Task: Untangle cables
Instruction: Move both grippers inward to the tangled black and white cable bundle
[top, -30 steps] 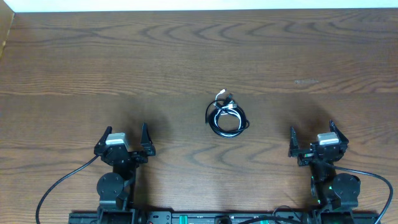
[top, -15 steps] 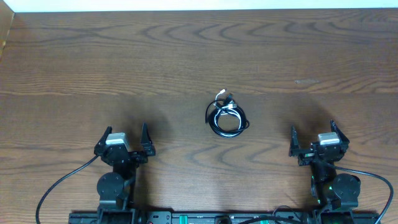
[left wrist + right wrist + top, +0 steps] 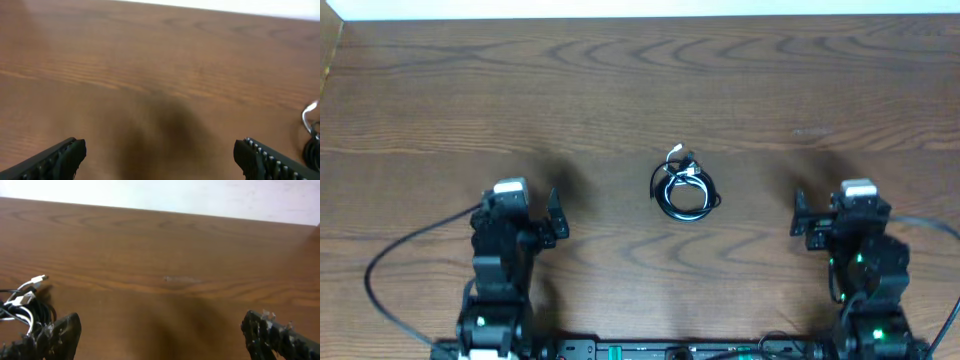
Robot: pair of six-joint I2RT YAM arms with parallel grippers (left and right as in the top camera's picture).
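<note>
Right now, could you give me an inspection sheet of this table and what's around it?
Surface: brown wood-grain table, faint scuff right of centre.
Job's things: cables, black cords with a white one, coiled in one tangle mid-table, between the arms.
Clutter: nothing seen.
Grippers: left gripper and right gripper both open, holding nothing, apart from the tangle.
Cables: thick black arm leads trail from the arms.
Surroundings: pale strip beyond the table's far edge.
</note>
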